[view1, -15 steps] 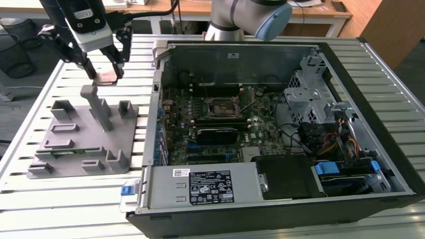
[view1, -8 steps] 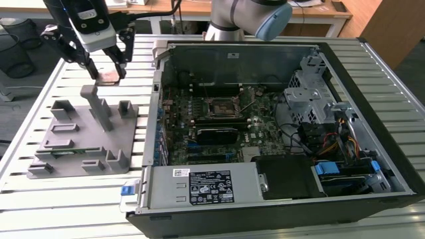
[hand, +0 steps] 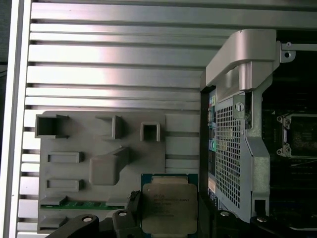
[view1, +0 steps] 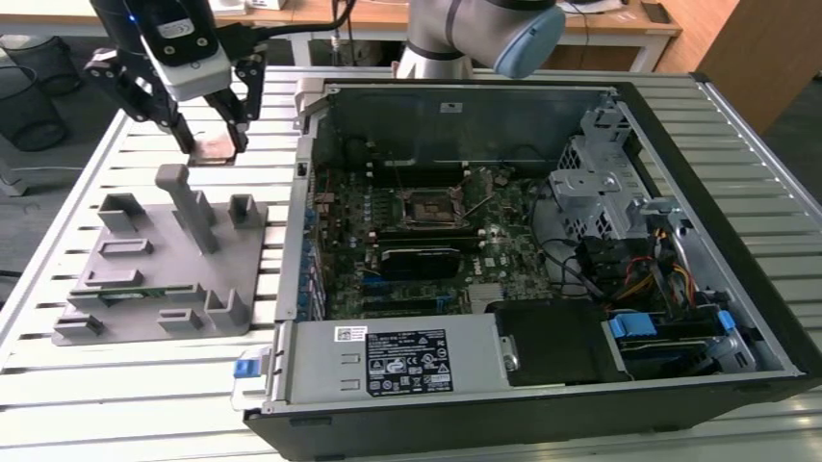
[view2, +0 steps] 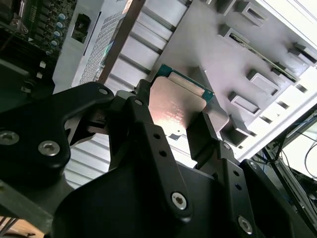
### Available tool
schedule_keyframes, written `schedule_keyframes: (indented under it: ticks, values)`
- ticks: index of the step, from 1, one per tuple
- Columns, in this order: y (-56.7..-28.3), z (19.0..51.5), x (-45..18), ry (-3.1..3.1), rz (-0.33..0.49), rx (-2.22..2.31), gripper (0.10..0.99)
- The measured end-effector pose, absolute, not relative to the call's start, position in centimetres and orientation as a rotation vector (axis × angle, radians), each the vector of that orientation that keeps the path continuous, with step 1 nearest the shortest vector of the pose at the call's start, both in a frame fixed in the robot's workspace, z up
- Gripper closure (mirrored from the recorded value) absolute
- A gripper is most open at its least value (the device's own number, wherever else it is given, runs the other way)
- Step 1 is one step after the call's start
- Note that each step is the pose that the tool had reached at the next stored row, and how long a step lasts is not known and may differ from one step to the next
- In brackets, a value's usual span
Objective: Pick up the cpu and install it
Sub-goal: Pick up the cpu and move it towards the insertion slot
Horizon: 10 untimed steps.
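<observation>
Black hand clamps the cpu, fingers hiding its side edges.

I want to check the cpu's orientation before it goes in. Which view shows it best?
The first wrist view: the cpu faces the camera, silver top and green rim plain. The second wrist view shows it slanted, pinched in the claw; the exterior view shows it small.
</observation>
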<state>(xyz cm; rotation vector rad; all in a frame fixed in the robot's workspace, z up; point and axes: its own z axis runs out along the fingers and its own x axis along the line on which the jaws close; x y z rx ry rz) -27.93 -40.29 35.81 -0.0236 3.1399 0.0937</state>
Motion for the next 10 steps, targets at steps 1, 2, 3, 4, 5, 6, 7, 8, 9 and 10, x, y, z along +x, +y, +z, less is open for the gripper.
schedule_keyframes:
  ticks: [1,2,3,4,5,6,7,8,9,10]
  values:
    - [-40.29,35.8,-27.88,3.14,0.094,-0.024,0.545]
    - [-40.29,35.8,-27.83,3.14,0.094,-0.024,0.545]
    - [-40.29,35.79,-27.79,3.14,0.094,-0.024,0.545]
    - [-40.28,35.78,-27.74,3.14,0.094,-0.024,0.545]
    - [-40.28,35.78,-27.7,3.14,0.094,-0.024,0.545]
    - [-40.28,35.78,-27.65,3.14,0.094,-0.024,0.545]
    - [-40.27,35.77,-27.61,3.14,0.094,-0.024,0.545]
    - [-40.27,35.76,-27.56,3.14,0.094,-0.024,0.545]
    - [-40.27,35.75,-27.51,3.14,0.094,-0.024,0.545]
    - [-40.27,35.75,-27.46,3.14,0.094,-0.024,0.545]
